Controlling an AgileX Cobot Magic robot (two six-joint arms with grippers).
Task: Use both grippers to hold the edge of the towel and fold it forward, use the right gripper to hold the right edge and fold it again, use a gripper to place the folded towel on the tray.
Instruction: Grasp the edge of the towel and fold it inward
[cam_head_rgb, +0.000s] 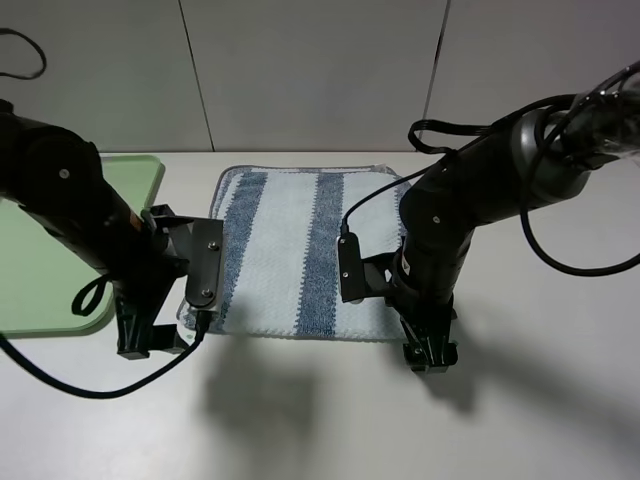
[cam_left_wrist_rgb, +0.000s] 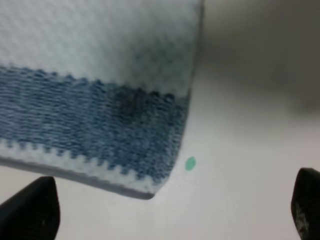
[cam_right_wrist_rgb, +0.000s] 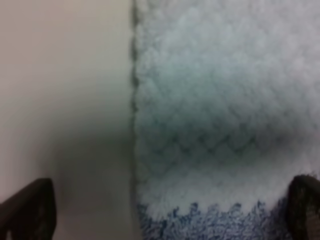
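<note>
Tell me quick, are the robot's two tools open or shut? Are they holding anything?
Left tool: open, holding nothing, near a corner of the towel.
Right tool: open, holding nothing, over the towel's near edge.

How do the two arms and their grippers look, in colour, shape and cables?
The left arm and the right arm are alike: bulky, black and jointed, with looping black cables. A flat dark plate with small silver screws sits near the left wrist. The left gripper and the right gripper end in narrow black fingers.
</note>
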